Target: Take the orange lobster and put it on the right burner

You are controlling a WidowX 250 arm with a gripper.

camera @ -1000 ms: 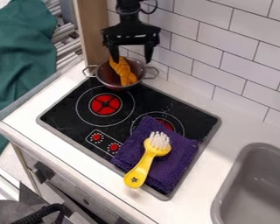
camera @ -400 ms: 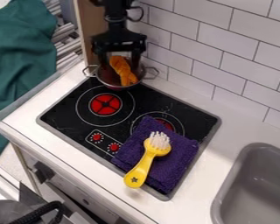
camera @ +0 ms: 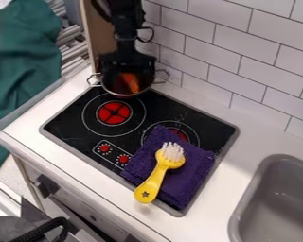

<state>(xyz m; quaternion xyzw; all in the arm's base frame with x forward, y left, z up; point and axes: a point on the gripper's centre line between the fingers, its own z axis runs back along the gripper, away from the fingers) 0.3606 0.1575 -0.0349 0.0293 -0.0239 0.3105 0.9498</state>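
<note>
Black gripper [camera: 127, 60] at the upper left, lowered over the round metal pot [camera: 123, 95], its lower end overlapping the pot's opening. Whether it is released, clenched or grasping the toy cannot be told, its tip being dark and hidden. The orange toy lobster [camera: 130, 83] lies within the pot, partly hidden by the gripper. The pot, with a wire handle on either side, stands at the upper corner of the black glass hob [camera: 72, 123]. Nearer than the pot is the red left burner [camera: 114, 113], ringed in white; the red right burner [camera: 179, 133] is partly covered by a folded purple cloth [camera: 192, 177]. On the cloth rests a yellow brush [camera: 155, 177], its white bristles upward and its handle reaching past the cloth's edge. Two red knobs [camera: 123, 159] lie beside the cloth. Right: grey sink basin [camera: 255, 182] set in the white counter [camera: 230, 142]; behind: white wall tiles [camera: 233, 56]
</note>
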